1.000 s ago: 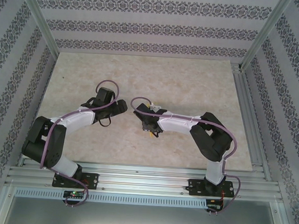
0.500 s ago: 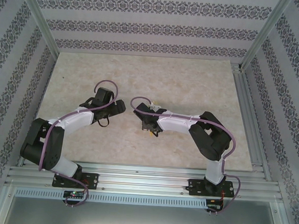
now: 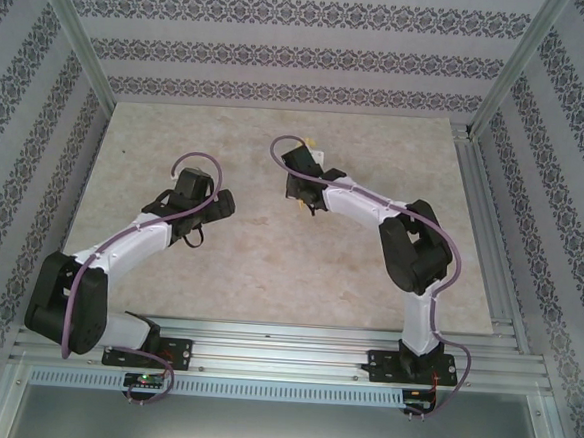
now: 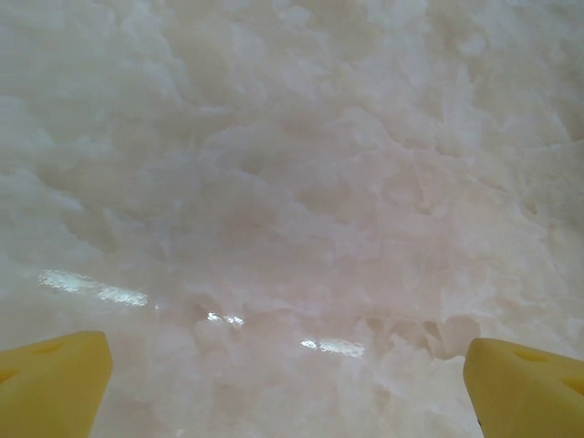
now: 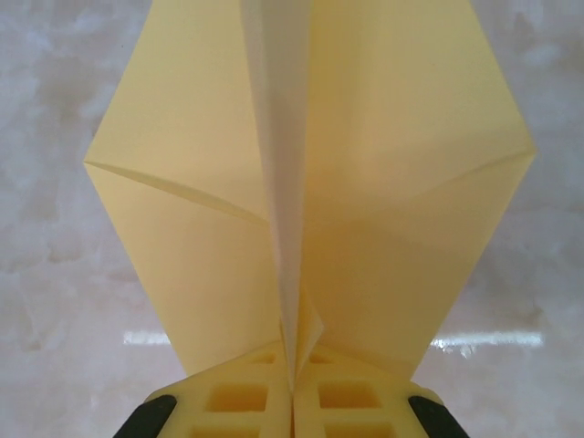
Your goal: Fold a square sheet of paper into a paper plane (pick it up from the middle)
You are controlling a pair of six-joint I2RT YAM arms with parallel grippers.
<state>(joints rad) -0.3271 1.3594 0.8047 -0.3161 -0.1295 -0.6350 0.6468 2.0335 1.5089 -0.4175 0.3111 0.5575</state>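
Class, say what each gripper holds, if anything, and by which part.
The right gripper pinches the folded yellow paper by its centre crease, at the near end. The left gripper is open, holding nothing.

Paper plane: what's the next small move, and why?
Probably lower the right hand and set the paper plane down on the table. The hand is shut on its centre crease with both wings spread, folds look done, and the left hand is open, holding nothing.
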